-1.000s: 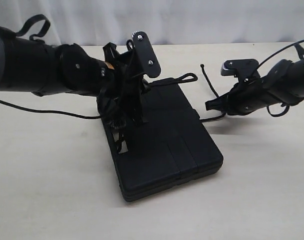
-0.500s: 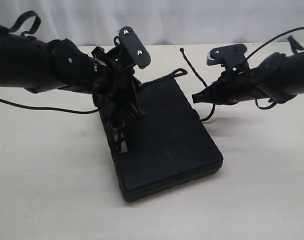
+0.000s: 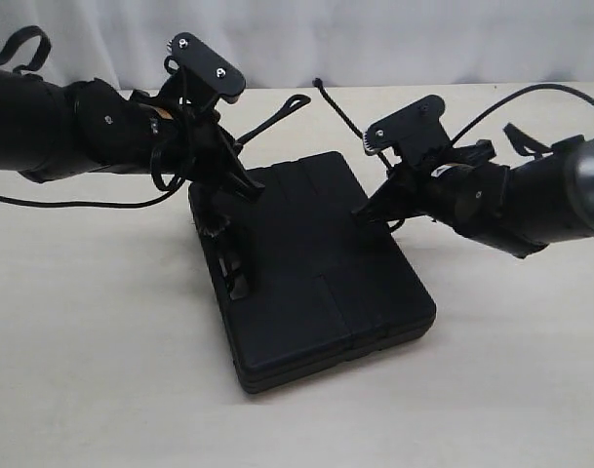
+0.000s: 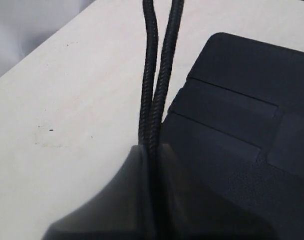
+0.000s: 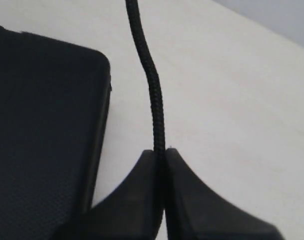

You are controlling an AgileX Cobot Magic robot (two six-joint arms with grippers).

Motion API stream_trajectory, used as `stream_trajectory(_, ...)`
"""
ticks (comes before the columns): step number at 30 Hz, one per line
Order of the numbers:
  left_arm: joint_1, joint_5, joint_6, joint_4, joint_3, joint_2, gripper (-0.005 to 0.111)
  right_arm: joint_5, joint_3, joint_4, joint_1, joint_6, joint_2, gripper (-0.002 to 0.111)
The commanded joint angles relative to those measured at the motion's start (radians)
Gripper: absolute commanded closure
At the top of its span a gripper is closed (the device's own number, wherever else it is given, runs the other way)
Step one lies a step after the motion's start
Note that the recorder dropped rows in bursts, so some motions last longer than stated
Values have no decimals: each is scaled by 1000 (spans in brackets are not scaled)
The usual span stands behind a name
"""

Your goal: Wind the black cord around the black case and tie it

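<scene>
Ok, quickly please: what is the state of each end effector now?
Left end effector: closed, holding two strands of the black cord.
Right end effector: closed, holding a single strand of the black cord.

Pale beige tabletop [image 3: 92,380], white draped backdrop [image 3: 394,39] behind its far edge, tiny dark speck [image 4: 51,130]

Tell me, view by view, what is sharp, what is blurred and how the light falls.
Exterior view: soft even light, faint shadows on the table, the black case showing little surface detail. Left wrist view: braid of the black cord sharp, the left claw near the lens blurred. Right wrist view: braid crisp, the right claw soft.
</scene>
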Motion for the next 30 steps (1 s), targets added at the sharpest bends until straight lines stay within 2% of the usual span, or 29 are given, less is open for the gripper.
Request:
stream_trajectory(1, -1, -41, -6, 19, 4, 27, 107, -62, 56, -79, 45, -7, -50, 104)
stream_trajectory(8, -1, -176, -88, 10, 4, 91, 107, -117, 137, -88, 50, -7, -52, 104)
stream_trajectory(13, -1, -207, -138, 23, 4, 93, 107, -103, 145, -167, 51, 26, -52, 104)
stream_trajectory(15, -1, -185, -213, 106, 4, 93, 107, -115, 145, -169, 51, 44, -52, 104)
stream_trajectory(19, -1, -150, -481, 483, 4, 93, 107, -140, 145, -169, 51, 54, -52, 104)
stream_trajectory(22, -1, -131, -582, 644, 4, 93, 107, -155, 145, -169, 51, 57, -52, 104)
stream_trajectory(27, -10, -135, -634, 698, 4, 93, 107, -161, 145, -169, 51, 76, -52, 104)
stream_trajectory(30, -40, -128, -634, 807, 4, 93, 107, -166, 143, -180, 51, 90, -52, 104)
